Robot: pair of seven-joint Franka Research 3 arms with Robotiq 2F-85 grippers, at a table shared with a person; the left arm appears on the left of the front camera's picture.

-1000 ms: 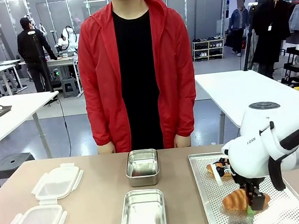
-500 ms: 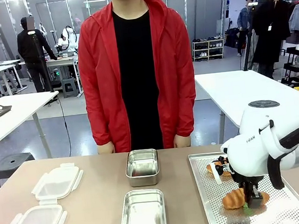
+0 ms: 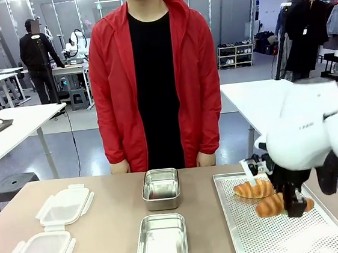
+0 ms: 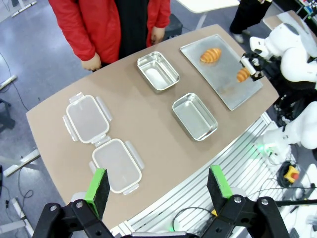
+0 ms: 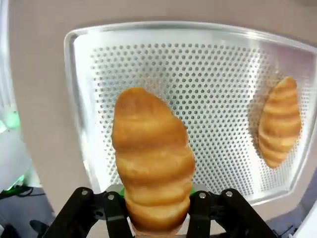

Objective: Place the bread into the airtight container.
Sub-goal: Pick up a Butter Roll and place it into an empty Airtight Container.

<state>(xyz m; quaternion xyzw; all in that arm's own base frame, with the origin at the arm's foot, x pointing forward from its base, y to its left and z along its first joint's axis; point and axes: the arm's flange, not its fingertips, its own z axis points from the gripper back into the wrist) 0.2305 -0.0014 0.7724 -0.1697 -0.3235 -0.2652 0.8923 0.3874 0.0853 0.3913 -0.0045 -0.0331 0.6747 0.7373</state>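
My right pincer (image 3: 290, 201) was clamped on one croissant (image 3: 269, 205), holding it just above the perforated tray (image 3: 253, 238) at the counter's (image 3: 107, 229) right edge; a second croissant (image 3: 253, 188) lay on that tray. My left pincer (image 4: 157, 184) gaped empty, high over the counter.

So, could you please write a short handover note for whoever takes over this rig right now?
Right gripper: shut on a croissant, held in the air above the perforated tray.
Left gripper: open, holding nothing, high above the table.
Second croissant lies at the tray's far end. The near container and far container stand empty mid-table; two lids lie on the robot's left.
Done: one croissant gripped and off the tray.
Left: carry it over a container and release it; no bread is in either one yet.
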